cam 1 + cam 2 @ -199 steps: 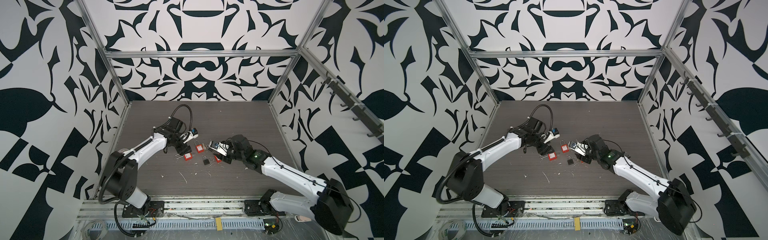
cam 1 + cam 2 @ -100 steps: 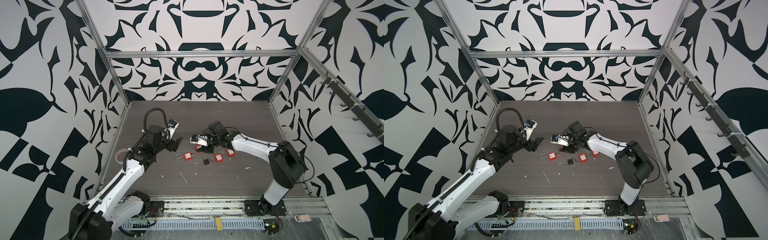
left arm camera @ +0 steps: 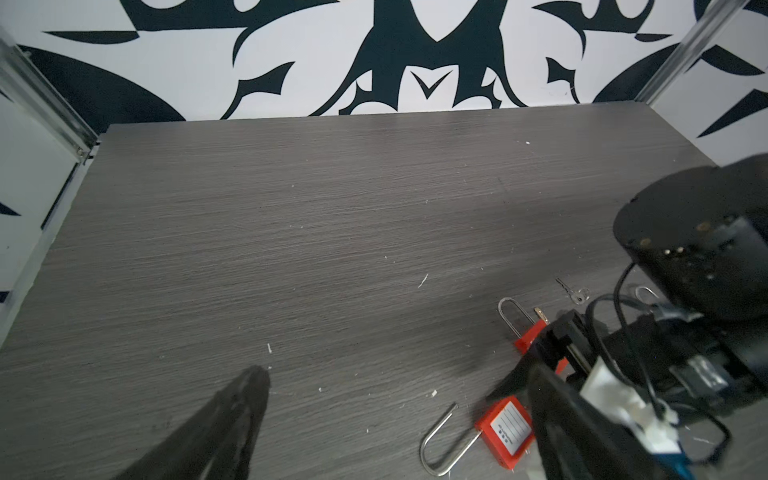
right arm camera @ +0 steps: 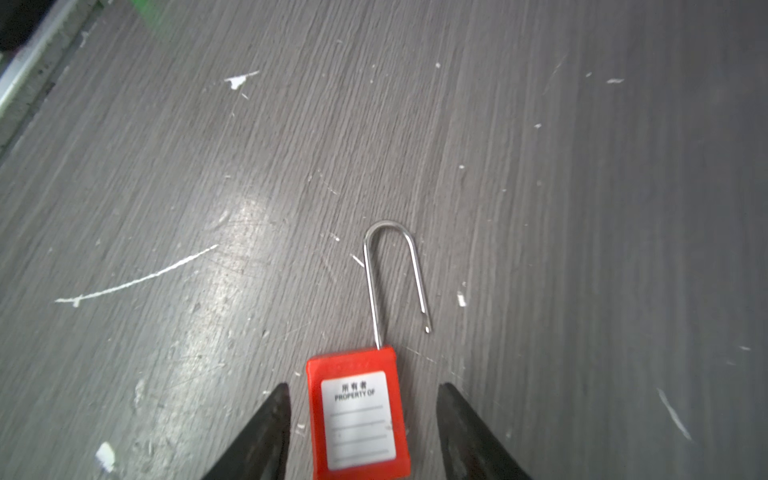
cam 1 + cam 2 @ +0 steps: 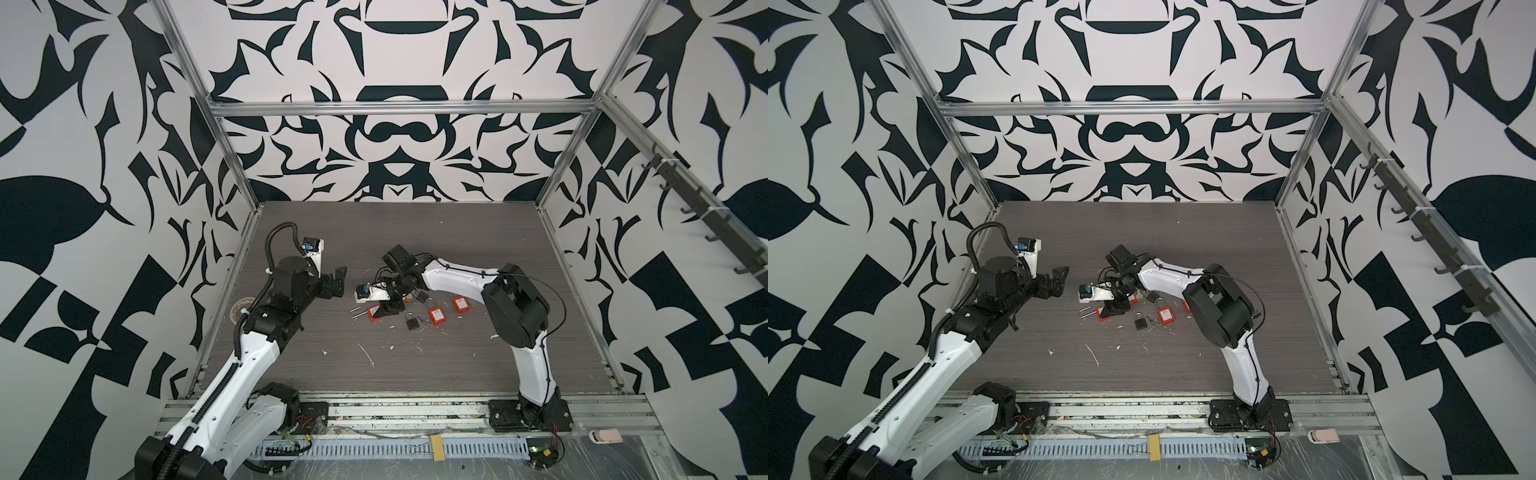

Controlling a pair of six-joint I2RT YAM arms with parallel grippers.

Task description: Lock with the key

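A red padlock (image 4: 357, 415) with a white label lies flat on the table, its steel shackle (image 4: 390, 270) sprung open. My right gripper (image 4: 363, 386) is open and straddles the red body with a gap on each side; in both top views it points down over that lock (image 5: 374, 312) (image 5: 1102, 312). My left gripper (image 5: 334, 282) (image 5: 1057, 280) is open and empty, hovering to the left of the locks. In the left wrist view the same padlock (image 3: 505, 430) lies by the right arm, and a small silver key (image 3: 575, 293) rests on the table beyond it.
More padlocks lie right of the right gripper: a black one (image 5: 412, 322), another black one (image 5: 420, 296), and two red ones (image 5: 437, 316) (image 5: 460, 303). A further red lock (image 3: 528, 336) lies partly under the right arm. White flecks dot the grey table (image 5: 374, 232).
My left gripper has pulled back to the left, away from the locks, and opened wide. My right gripper has moved left across the locks to the open-shackled red padlock.
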